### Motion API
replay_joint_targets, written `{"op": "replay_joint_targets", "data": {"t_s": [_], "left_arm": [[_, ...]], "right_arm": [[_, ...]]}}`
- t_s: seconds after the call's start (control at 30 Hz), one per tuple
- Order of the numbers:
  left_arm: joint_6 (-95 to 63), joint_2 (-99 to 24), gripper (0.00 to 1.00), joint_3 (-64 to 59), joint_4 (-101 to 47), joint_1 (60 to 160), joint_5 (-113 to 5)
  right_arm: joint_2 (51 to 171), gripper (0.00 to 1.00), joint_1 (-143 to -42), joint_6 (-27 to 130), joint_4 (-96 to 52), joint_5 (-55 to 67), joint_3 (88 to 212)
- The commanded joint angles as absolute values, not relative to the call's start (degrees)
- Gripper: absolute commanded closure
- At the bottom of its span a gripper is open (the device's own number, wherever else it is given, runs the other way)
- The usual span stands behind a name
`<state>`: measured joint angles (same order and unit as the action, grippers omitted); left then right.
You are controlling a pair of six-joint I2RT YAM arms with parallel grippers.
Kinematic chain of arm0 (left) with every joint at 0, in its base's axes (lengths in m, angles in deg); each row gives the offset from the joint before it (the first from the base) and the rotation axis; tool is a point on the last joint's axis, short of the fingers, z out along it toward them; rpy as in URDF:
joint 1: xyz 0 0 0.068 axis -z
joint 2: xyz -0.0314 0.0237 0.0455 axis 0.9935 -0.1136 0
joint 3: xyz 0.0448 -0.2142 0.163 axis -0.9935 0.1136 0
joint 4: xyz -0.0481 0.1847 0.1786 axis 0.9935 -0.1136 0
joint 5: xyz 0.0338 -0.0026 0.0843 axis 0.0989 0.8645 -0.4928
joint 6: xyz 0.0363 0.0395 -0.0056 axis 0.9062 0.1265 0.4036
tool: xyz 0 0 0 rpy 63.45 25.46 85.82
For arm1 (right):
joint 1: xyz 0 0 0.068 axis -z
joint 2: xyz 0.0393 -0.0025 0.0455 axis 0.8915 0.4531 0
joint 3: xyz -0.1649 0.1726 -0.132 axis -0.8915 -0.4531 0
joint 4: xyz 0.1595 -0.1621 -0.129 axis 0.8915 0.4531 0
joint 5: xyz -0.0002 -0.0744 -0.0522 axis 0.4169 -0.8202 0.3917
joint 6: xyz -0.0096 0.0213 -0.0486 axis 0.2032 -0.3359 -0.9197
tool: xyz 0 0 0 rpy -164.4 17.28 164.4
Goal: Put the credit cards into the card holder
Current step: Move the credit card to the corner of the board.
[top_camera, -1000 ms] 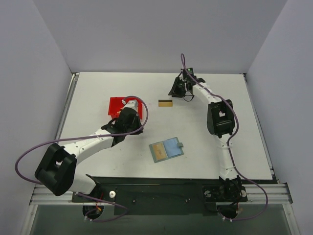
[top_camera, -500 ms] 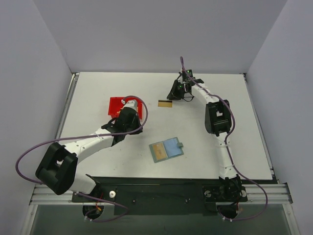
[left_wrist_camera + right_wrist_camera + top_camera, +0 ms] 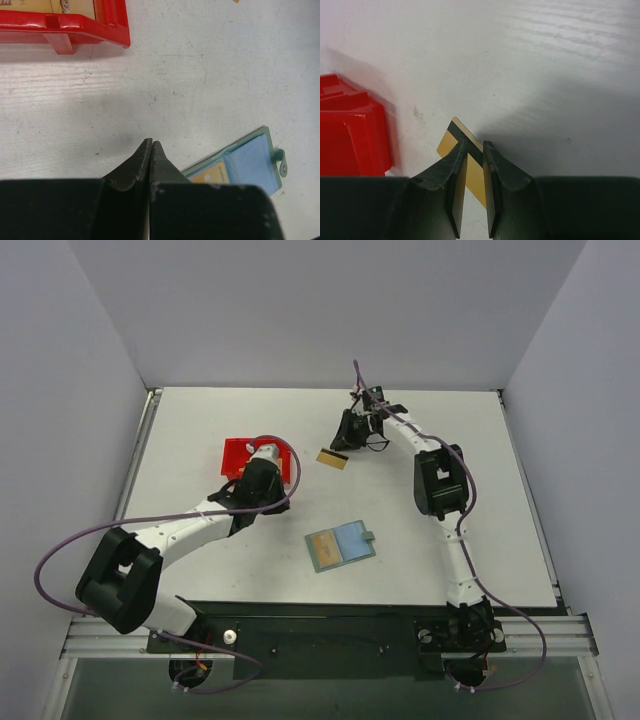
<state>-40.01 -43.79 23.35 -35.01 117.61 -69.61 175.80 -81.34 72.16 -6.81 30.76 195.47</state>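
Observation:
One gold-tan credit card (image 3: 332, 459) with a dark stripe lies slantwise at the back middle of the table. My right gripper (image 3: 339, 450) is closing at it. In the right wrist view the card (image 3: 449, 141) runs across the narrow gap of that gripper (image 3: 473, 145), under the left finger and against the right one. The card holder (image 3: 340, 546) lies open near the front middle, blue inside up, with another gold card (image 3: 322, 543) in its left pocket. My left gripper (image 3: 150, 142) is shut and empty above bare table, left of the card holder (image 3: 250, 165).
A red plastic bin (image 3: 233, 455) stands at the left, just beyond my left gripper (image 3: 258, 485). A tan card (image 3: 70, 6) lies inside it. The same bin (image 3: 350, 135) sits close to the left of the striped card.
My right gripper has moved left and towards the front, its jaws narrowing. The striped card has shifted and turned with it. The left arm and the card holder have stayed put.

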Motion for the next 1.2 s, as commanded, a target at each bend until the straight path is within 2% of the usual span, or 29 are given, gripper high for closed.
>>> {"op": "replay_joint_targets", "data": {"t_s": [0.0, 0.23, 0.57, 1.17], "left_arm": [[-40.34, -44.58, 0.95, 22.78, -32.75, 116.61, -69.31], [-40.52, -45.99, 0.95, 22.17, -32.04, 116.26, -69.05], [-40.61, -46.78, 0.95, 22.87, -31.6, 116.17, -68.52], [-40.87, -45.81, 0.95, 24.8, -30.9, 116.17, -68.25]], "right_arm": [[174.41, 0.84, -84.32, 68.29, -0.37, 30.68, 192.3], [171.95, 0.85, -86.52, 66.45, -0.19, 30.77, 187.38], [165.01, 0.87, -87.93, 66.89, -0.71, 22.25, 175.26], [156.75, 0.88, -92.85, 68.2, -2.65, 20.75, 161.45]]}}
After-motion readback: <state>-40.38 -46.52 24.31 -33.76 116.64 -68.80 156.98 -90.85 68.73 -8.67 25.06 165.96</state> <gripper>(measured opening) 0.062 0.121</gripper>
